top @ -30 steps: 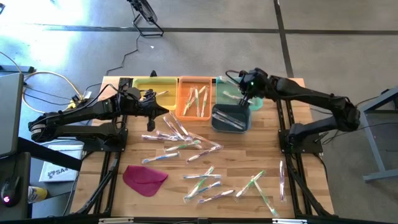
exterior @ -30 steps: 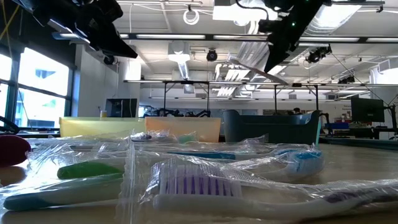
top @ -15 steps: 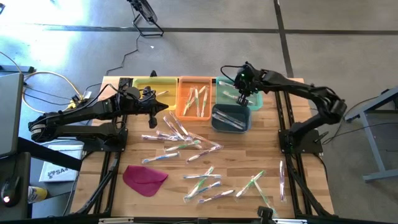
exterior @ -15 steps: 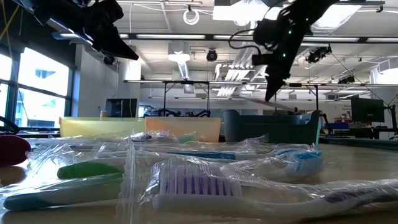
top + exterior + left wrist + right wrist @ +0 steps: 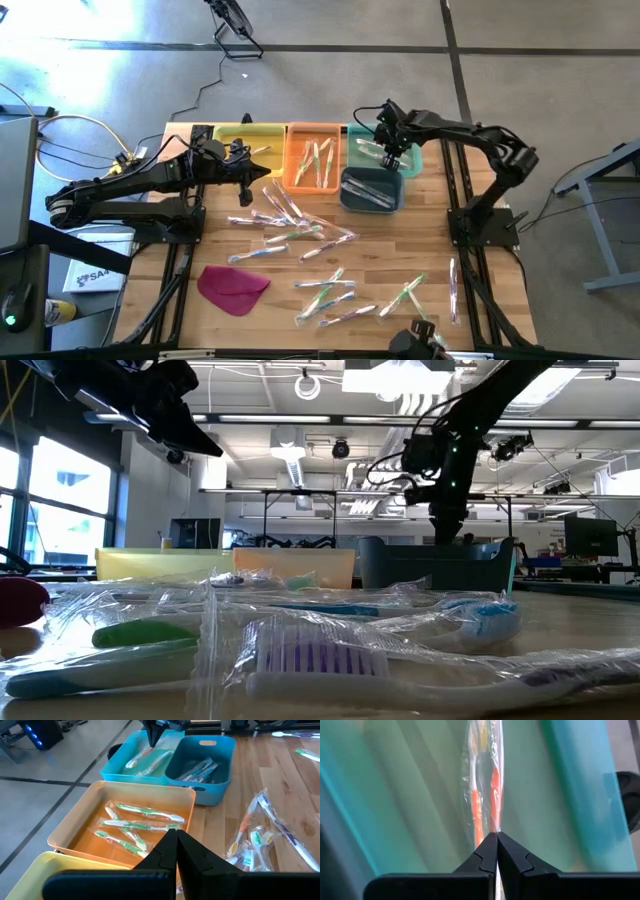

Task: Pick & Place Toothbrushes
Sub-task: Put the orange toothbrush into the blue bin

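My right gripper [image 5: 496, 835] reaches down into the light teal bin [image 5: 410, 160] at the far right, shut on a wrapped toothbrush [image 5: 485, 785] with an orange and white handle. My left gripper [image 5: 176, 837] hangs shut and empty over the near edge of the yellow bin, beside the orange bin [image 5: 80, 815], which holds green-handled toothbrushes [image 5: 140, 812]. Several wrapped toothbrushes [image 5: 300, 232] lie flat, scattered on the wooden table [image 5: 400, 250]. Others lie in the dark blue-grey bin [image 5: 372, 190]. My right gripper pinches the near end of the toothbrush's clear wrapper [image 5: 495, 826] between its two fingers. The fingers come steeply from above and lie along the toothbrush. The toothbrush [image 5: 142, 757] slants from the fingertips toward the bin's floor; whether its far end rests there I cannot tell.
A yellow bin [image 5: 245, 140] stands far left in the row of bins. A magenta cloth-like piece [image 5: 232, 285] lies near the table's left front. One toothbrush [image 5: 453, 290] lies along the right edge. Bare wood shows between the bins and the scattered toothbrushes.
My right gripper has sunk from high above the bins into the light teal bin, shifting a little toward the table's right and tipping to point more steeply down. The toothbrush it carries has gone down with it, behind the bin walls in the low view.
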Controlling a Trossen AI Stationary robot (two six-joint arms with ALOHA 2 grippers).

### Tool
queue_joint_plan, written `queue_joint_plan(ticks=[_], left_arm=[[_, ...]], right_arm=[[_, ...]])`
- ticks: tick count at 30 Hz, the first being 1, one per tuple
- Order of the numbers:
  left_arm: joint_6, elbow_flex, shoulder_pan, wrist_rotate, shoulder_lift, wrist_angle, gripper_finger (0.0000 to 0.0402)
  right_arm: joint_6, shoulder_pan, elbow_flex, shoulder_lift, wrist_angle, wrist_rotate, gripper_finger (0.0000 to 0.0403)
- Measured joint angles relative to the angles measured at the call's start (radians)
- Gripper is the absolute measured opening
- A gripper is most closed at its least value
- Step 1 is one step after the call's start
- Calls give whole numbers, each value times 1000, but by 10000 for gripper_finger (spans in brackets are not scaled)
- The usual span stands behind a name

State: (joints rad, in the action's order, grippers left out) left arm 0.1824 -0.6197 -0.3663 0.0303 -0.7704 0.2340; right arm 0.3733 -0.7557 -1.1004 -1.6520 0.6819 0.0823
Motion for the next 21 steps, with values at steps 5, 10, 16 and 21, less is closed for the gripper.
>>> queue_joint_plan(ticks=[5, 10, 16, 21], left_arm=[[0, 0, 0, 0, 0, 0, 0], [0, 0, 0, 0, 0, 0, 0], [0, 0, 0, 1, 0, 0, 0], [0, 0, 0, 1, 0, -1, 0]], right_arm=[[8, -28, 0, -39, -6, -7, 3], [20, -48, 0, -81, -8, -7, 3], [25, -57, 0, -98, -30, 4, 3], [25, -57, 0, -98, -59, 11, 4]])
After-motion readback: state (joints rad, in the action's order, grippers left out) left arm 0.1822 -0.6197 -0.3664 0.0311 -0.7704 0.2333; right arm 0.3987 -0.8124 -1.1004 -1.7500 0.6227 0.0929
